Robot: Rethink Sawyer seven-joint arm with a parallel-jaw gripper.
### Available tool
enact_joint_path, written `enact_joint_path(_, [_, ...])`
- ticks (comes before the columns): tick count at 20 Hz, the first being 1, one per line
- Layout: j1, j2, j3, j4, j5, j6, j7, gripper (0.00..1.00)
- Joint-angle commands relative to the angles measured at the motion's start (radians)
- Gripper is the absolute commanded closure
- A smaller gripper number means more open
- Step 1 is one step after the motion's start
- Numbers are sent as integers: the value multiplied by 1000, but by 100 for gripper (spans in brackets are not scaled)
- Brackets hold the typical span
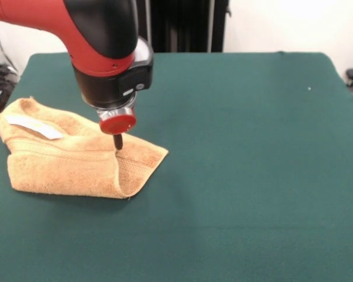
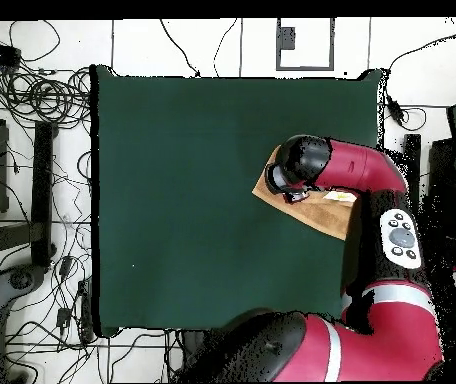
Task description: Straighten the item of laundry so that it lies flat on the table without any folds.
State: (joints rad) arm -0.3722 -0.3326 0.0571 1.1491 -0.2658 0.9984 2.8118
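Observation:
The orange-tan towel (image 1: 65,161) lies folded over on itself at the left side of the dark green table (image 1: 253,153). Its white tag (image 1: 32,126) shows on top near the left end. My gripper (image 1: 117,143) comes straight down from the red and black arm. Its narrow dark tip is at the towel's upper fold near the right corner. In the overhead view the arm covers most of the towel (image 2: 317,212), which lies near the right edge of the table (image 2: 192,200), and hides the gripper.
The towel reaches close to the table's left edge in the front view. Cables and stands (image 2: 32,130) lie on the floor beyond the table's edges. A dark stand (image 1: 182,26) rises behind the table's far edge.

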Motion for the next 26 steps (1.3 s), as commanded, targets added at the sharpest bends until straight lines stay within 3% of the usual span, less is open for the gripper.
enact_joint_path(1, [66,63,-25,5,16,83,99,0])
enact_joint_path(9, [107,69,-85,-28,-2,96,89,0])
enact_joint_path(26, [64,85,-38,20,112,25,89,0])
